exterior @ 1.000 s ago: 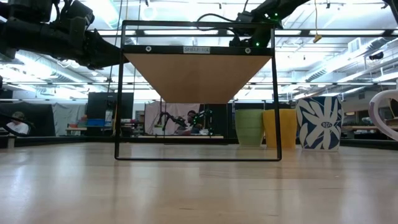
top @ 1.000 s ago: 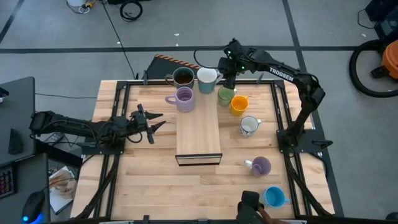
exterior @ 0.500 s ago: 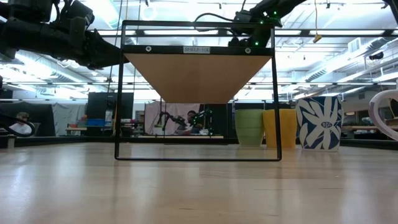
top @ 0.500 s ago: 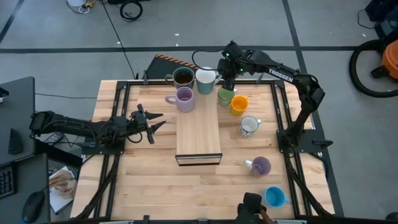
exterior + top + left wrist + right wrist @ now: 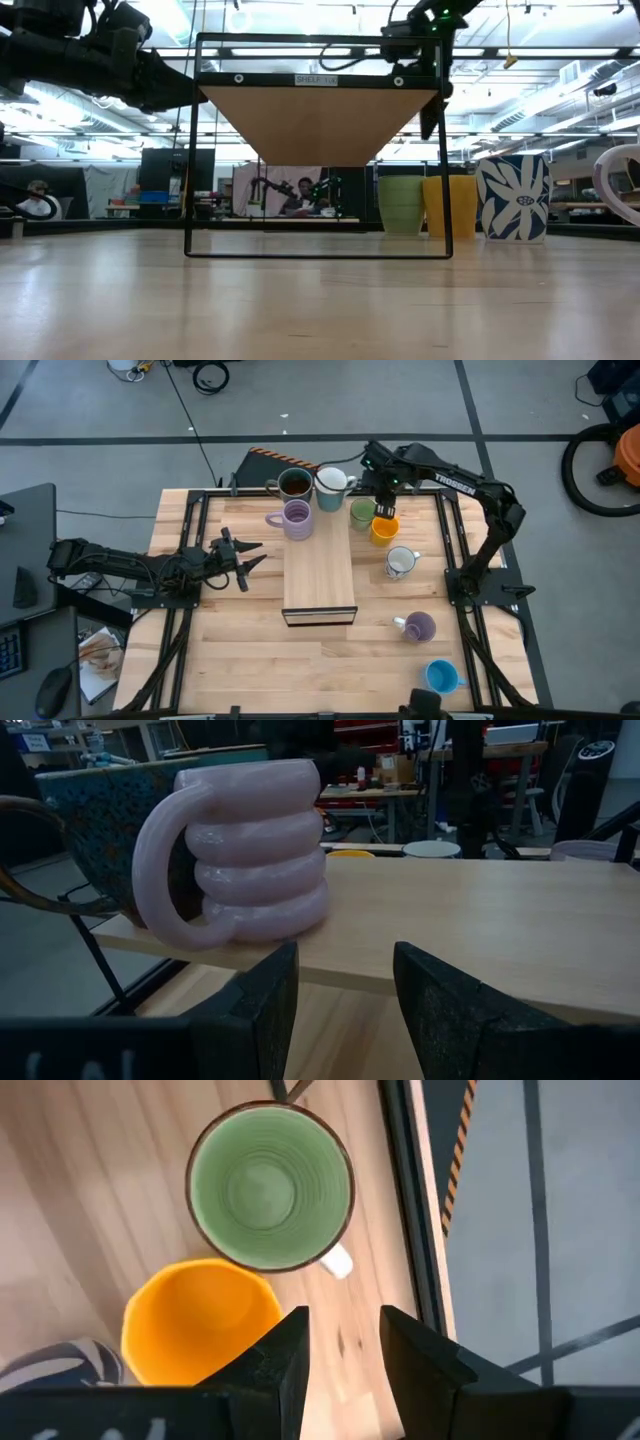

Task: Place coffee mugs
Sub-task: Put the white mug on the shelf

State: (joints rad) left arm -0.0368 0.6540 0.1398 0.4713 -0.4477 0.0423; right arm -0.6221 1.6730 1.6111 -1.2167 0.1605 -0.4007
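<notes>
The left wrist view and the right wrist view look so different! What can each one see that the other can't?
Only the left wrist view shows the ribbed lilac mug on the wooden shelf, with a dark patterned mug behind it. Only the right wrist view shows the green mug from above, beside the orange mug. Both show their own gripper, left and right, empty, fingers apart.

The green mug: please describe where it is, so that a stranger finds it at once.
Start at the wooden shelf in the middle of the table. At its far right corner mugs cluster, and the green mug stands there, under the right end effector. The orange mug beside it is its closest neighbour; only this one is green inside.
</notes>
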